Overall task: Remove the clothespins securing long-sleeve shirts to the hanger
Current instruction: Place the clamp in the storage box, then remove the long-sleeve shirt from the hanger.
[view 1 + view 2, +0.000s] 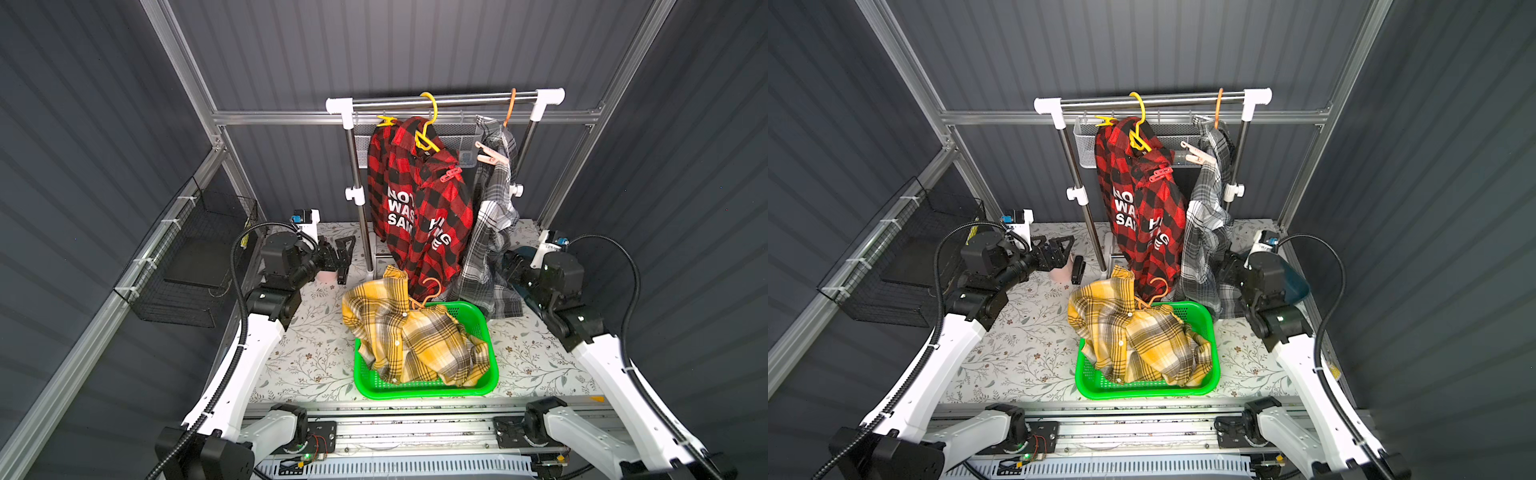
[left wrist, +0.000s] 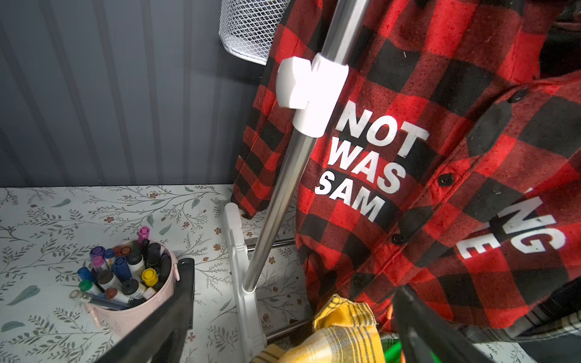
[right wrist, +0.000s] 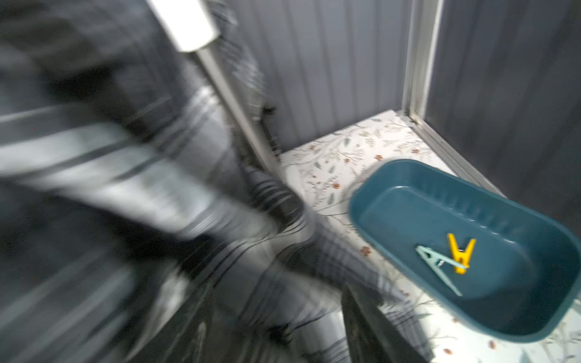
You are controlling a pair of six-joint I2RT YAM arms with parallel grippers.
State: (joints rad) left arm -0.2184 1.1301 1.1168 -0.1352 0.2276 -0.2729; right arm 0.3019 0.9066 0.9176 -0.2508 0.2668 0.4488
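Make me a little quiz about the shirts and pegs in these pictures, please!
1. What colour is the shirt lying in the green basket? A) red B) yellow C) grey
2. How many clothespins lie in the blue tub?
3. True or false: the red shirt hangs from a yellow hanger.

Key: 1 B; 2 two; 3 true.
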